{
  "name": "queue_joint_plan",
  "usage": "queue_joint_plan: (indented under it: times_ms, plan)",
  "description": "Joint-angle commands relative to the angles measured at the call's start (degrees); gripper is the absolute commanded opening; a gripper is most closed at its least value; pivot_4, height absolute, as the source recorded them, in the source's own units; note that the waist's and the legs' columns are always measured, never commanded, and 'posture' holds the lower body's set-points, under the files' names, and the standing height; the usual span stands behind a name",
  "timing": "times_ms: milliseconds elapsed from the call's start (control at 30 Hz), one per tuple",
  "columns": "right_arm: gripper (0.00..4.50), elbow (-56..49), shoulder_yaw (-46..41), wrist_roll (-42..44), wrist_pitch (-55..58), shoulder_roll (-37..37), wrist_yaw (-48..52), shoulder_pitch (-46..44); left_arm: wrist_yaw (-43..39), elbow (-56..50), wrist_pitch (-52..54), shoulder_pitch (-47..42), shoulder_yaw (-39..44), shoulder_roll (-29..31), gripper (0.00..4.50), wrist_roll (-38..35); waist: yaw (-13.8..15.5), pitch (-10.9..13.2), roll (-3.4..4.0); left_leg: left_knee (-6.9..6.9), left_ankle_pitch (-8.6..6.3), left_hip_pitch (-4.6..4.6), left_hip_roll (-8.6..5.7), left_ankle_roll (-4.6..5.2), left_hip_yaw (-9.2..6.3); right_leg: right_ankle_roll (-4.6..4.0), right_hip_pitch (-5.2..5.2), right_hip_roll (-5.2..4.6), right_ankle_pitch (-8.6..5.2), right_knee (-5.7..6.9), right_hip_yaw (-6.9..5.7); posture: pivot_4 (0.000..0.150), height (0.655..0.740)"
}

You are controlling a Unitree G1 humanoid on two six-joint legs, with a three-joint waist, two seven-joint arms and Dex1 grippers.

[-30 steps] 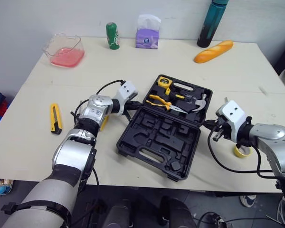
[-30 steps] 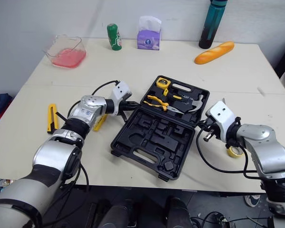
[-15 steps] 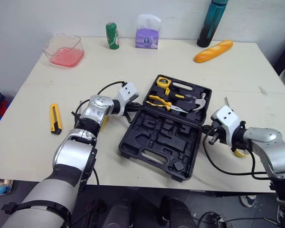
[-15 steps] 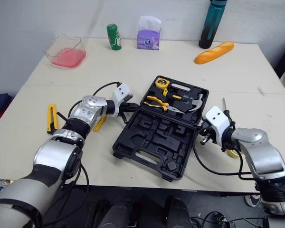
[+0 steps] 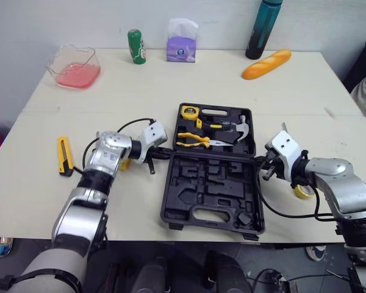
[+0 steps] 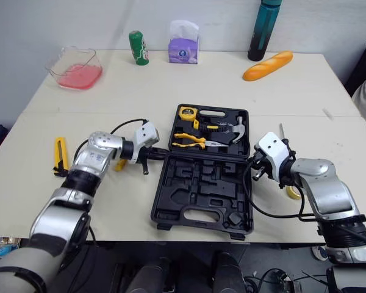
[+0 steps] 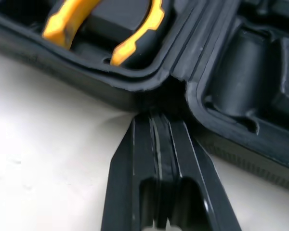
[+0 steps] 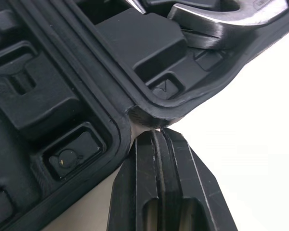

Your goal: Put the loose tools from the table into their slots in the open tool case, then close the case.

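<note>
The tool case has turned and now sits straight on the bench, lying open and flat. The left tool and the right tool are both closed on nothing. Their tips touch the two ends of the hinge. The yellow box cutter and the tape roll still lie loose on the bench, so packing comes next.

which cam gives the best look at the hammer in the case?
Left eye view: the whole hammer lies in the tool case, far half. Right eye view matches; right wrist view catches just its steel head.
</note>
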Motion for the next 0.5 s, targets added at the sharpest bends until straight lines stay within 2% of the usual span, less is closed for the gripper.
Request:
queue_joint_plan:
  times_ms: [33,233,333,500]
  plan:
    - [0.0,-5.73,1.84,2.86,-3.69,3.25,2.62,-1.36,-1.93,-8.72,4.44,3.15,-3.48,-2.84,0.08,-2.53,0.03,0.0,0.0,0.01,0.0,0.01,0.0,0.0,0.0,0.0,0.0,0.0,0.0,0.01,0.07,0.15,0.7348]
    - [0.0,-2.9,1.68,-0.47,-4.68,3.2,1.1,-0.63,4.11,-13.56,11.85,5.14,-0.9,-3.22,0.08,-2.54,0.08,-0.01,0.01,0.01,0.0,0.05,0.0,0.0,0.01,0.0,0.01,0.0,0.0,0.03,0.15,0.15,0.7348]
    - [0.0,-3.16,0.82,-2.07,-4.86,1.3,0.96,0.59,6.78,-13.88,13.76,5.75,0.91,-1.6,0.08,-2.48,0.26,0.0,0.01,0.05,0.0,0.08,0.0,0.0,0.0,0.0,0.03,-0.01,0.0,0.07,0.16,0.15,0.7348]
    - [0.0,-5.01,-5.57,-3.41,-4.74,-4.35,-1.21,4.06,6.59,-21.62,18.08,12.65,6.1,6.37,0.08,-5.73,0.0,0.0,0.01,0.02,-0.02,0.09,0.03,-0.04,0.0,-0.01,0.02,0.01,-0.01,0.04,0.18,0.15,0.7348]
